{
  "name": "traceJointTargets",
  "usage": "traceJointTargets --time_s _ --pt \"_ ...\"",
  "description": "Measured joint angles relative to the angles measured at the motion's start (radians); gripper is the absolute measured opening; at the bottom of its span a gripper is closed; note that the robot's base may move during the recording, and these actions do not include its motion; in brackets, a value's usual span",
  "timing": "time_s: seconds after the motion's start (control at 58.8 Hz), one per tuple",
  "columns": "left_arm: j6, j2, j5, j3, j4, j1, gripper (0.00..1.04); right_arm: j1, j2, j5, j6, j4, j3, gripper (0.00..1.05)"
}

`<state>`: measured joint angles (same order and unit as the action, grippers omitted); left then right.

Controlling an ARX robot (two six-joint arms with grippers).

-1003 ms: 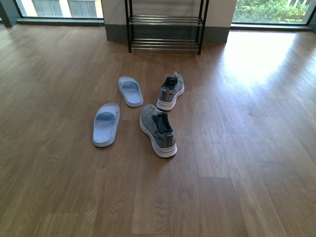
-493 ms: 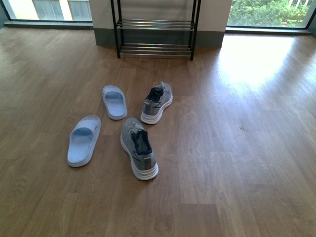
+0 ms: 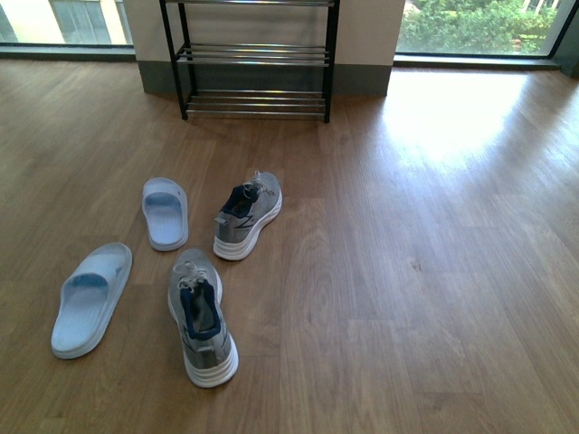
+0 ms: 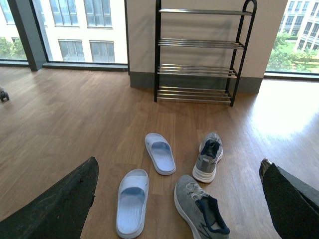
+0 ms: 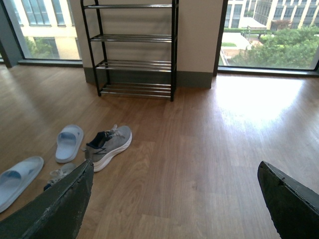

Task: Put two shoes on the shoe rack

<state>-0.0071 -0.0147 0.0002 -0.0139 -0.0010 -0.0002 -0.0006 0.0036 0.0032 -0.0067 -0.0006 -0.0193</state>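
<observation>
Two grey knit sneakers with white soles lie on the wooden floor. The near sneaker [image 3: 201,325] points away from me, and the far sneaker [image 3: 246,215] lies just beyond it. The black shoe rack [image 3: 256,63] stands against the wall behind them, its chrome bars bare. In the left wrist view my left gripper [image 4: 178,167] is open, short of the near sneaker [image 4: 202,211] and the far sneaker [image 4: 208,157]. My right gripper [image 5: 175,167] is open over bare floor, to the right of the far sneaker [image 5: 109,142]. One of its fingers [image 5: 60,209] partly hides the near sneaker [image 5: 57,174]. Neither arm shows in the front view.
Two pale blue slippers [image 3: 166,212] [image 3: 90,298] lie left of the sneakers. Floor-to-ceiling windows [image 3: 479,27] flank the wall section behind the rack. A patch of sun glare [image 3: 443,108] lies on the floor at the right.
The front view has closed in on the shoes and swung right. Sneakers, slippers and rack have slid down and to the left in the picture. The shoes themselves have not moved on the floor.
</observation>
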Motion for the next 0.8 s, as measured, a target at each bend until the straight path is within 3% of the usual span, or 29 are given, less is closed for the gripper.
traceJointTargets --time_s 0.561,0.612,0.663,0.731,0.799 --pt "-0.011 -0.003 -0.008 -0.001 -0.005 -0.002 0.95 0.0 0.001 -0.004 0.0 0.0 0.0 0.95" --pt "-0.105 -0.051 -0.05 -0.037 -0.111 -0.027 0.95 0.0 0.001 -0.003 0.0 0.0 0.0 0.95" --pt "-0.227 -0.154 -0.026 -0.079 -0.157 -0.034 0.95 0.0 0.0 -0.003 0.0 0.0 0.0 0.95" --pt "-0.394 -0.323 0.054 -0.114 -0.089 -0.028 0.95 0.0 0.001 -0.003 0.0 0.0 0.0 0.95" --pt "-0.543 -0.51 0.061 -0.164 0.042 -0.046 0.95 0.0 0.0 -0.003 0.0 0.0 0.0 0.95"
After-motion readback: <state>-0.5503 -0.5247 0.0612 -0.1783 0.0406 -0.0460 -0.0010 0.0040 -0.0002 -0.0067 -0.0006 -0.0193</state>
